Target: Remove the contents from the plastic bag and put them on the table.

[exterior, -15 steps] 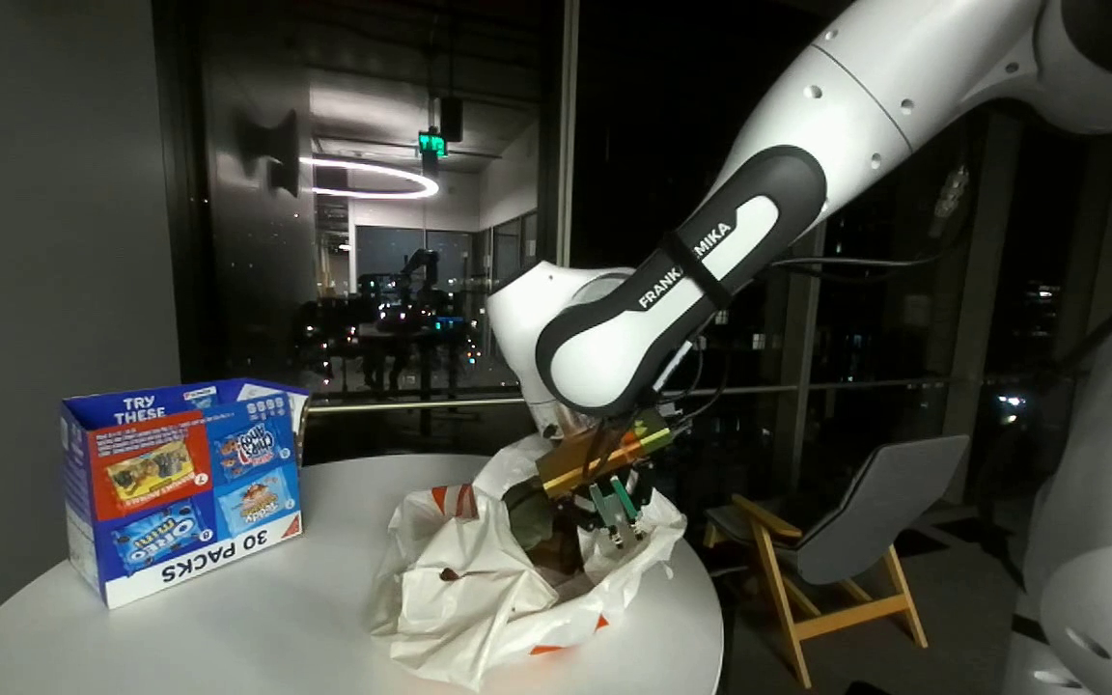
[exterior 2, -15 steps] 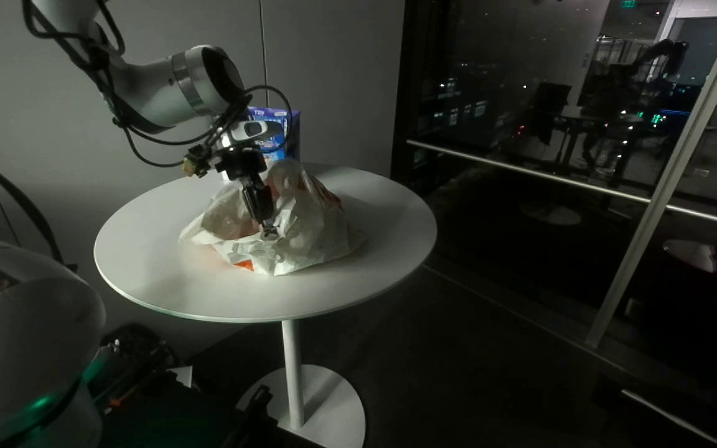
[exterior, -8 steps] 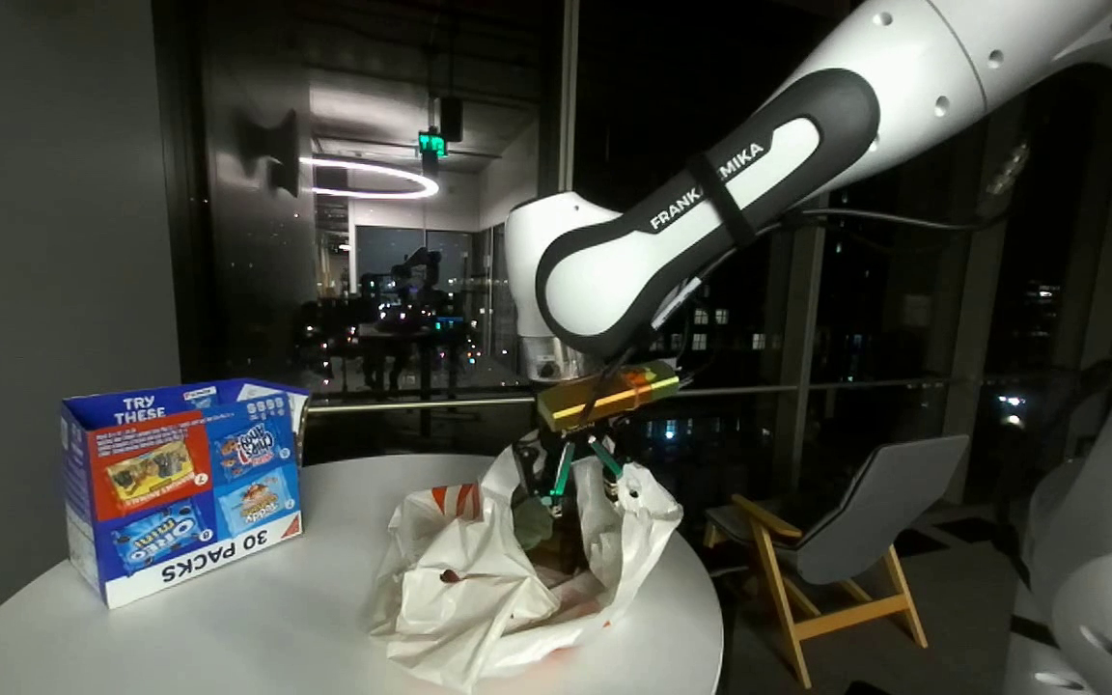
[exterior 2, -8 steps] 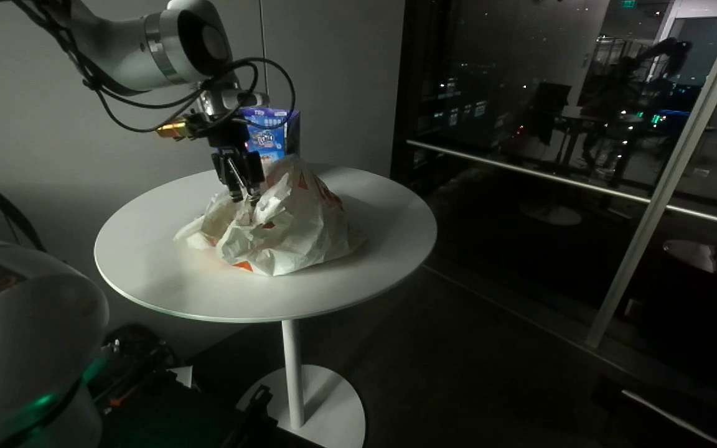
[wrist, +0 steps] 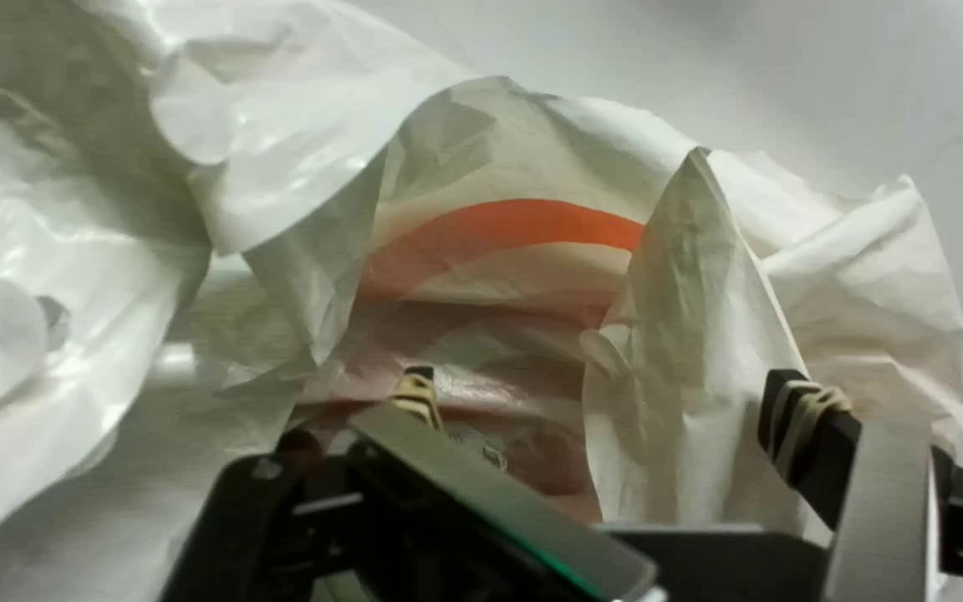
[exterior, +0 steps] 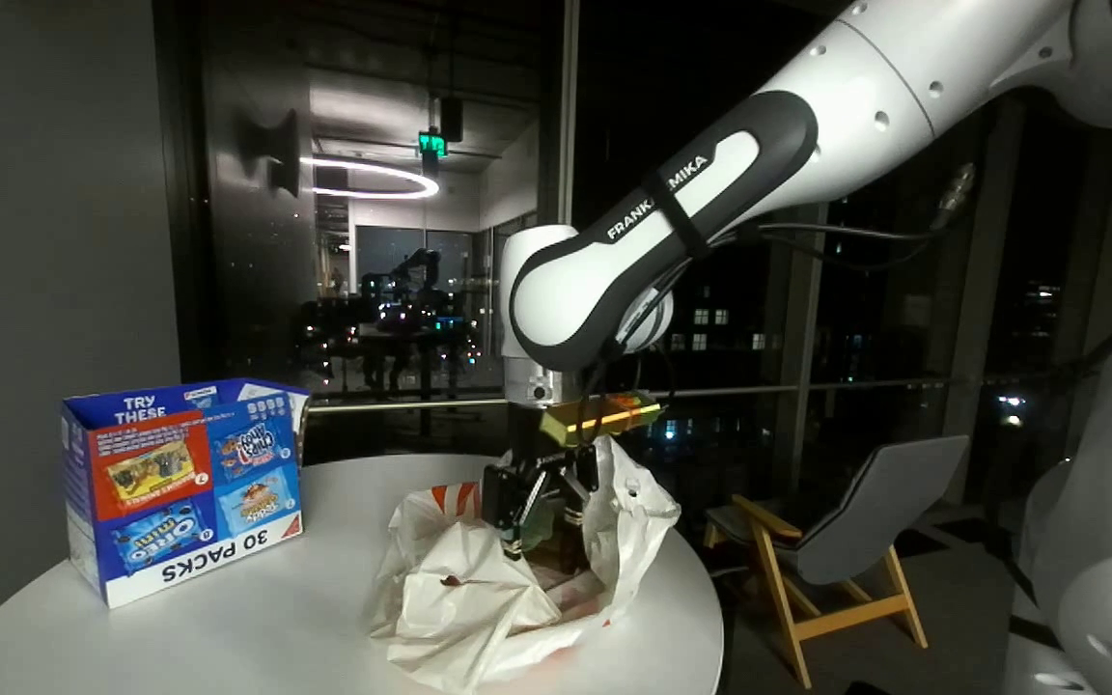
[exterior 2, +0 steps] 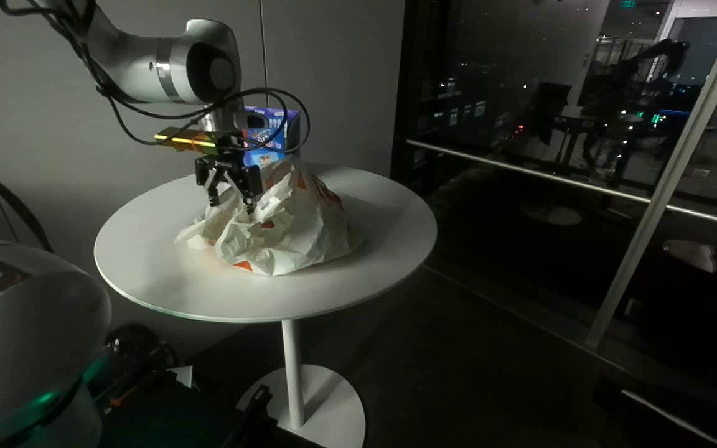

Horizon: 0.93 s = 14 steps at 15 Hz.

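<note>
Though only flank in an exterior view, plastic bag [exterior 2: 302, 230] agape in wrist view, 2 fingers [wrist: 824, 460] apart

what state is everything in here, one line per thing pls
plastic bag, crumpled, mouth open
pincer, open, nothing gripped, at the plastic bag's mouth
contents, inside the plastic bag, mostly hidden
table, upright
blue box, standing on the table, front lettering upside down
chair, upright
ring light, lit
green sign, lit
</note>
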Motion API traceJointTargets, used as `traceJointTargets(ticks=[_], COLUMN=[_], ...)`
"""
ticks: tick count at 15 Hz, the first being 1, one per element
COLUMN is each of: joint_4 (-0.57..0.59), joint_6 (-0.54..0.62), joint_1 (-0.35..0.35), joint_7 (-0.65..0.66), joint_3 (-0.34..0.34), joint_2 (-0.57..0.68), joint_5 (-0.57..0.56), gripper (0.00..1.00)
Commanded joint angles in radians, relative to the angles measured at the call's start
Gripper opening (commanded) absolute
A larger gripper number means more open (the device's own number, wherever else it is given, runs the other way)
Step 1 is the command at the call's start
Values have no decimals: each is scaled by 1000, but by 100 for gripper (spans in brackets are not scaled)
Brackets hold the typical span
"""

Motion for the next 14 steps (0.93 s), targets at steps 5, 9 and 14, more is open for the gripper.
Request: traceJointTargets(ticks=[5,9,14], joint_4=[23,51,89], joint_6=[-23,-28,-52], joint_1=[-2,-17,-28], joint_7=[-191,-111,45], joint_3=[-33,-11,-6], joint_2=[4,31,95], joint_5=[-15,-146,-332], gripper=[100,100,100])
